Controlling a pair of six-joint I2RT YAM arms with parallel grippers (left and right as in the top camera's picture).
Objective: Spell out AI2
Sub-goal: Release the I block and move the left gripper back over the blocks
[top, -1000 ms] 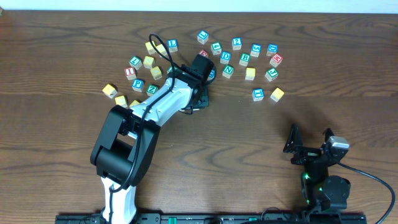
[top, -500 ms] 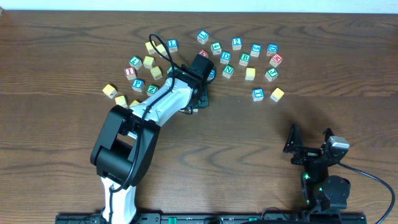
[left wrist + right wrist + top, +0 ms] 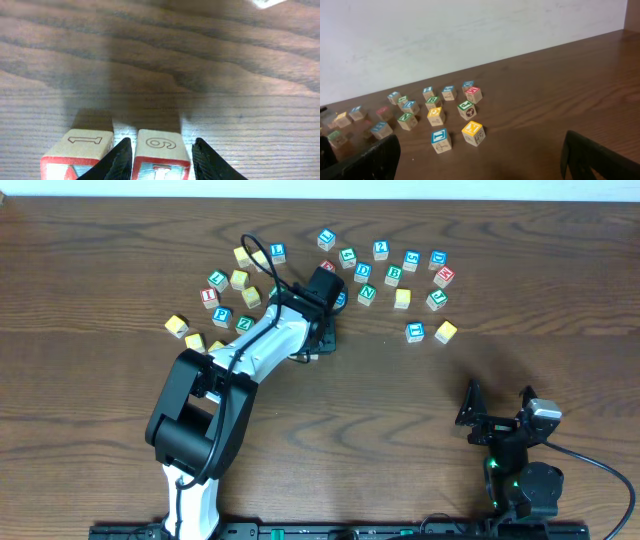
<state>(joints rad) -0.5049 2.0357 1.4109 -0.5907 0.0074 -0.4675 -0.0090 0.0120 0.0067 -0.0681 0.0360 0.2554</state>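
Note:
In the left wrist view, two wooden letter blocks stand side by side on the table. The left block (image 3: 80, 147) has a "1" on top and a red-framed face. The right block (image 3: 160, 150) has a "6" on top and a red-framed face with what looks like an I. My left gripper (image 3: 162, 146) straddles the right block, opened a little wider than it, with its left finger in the gap between the blocks. In the overhead view the left gripper (image 3: 325, 330) hides both blocks. My right gripper (image 3: 497, 412) is open and empty near the front right, and it also shows in the right wrist view (image 3: 480, 152).
Several loose letter blocks lie across the back of the table, one group at the left (image 3: 225, 290) and one at the right (image 3: 395, 275). In the right wrist view, a blue I block (image 3: 441, 140) and a yellow block (image 3: 473, 132) are nearest my right gripper.

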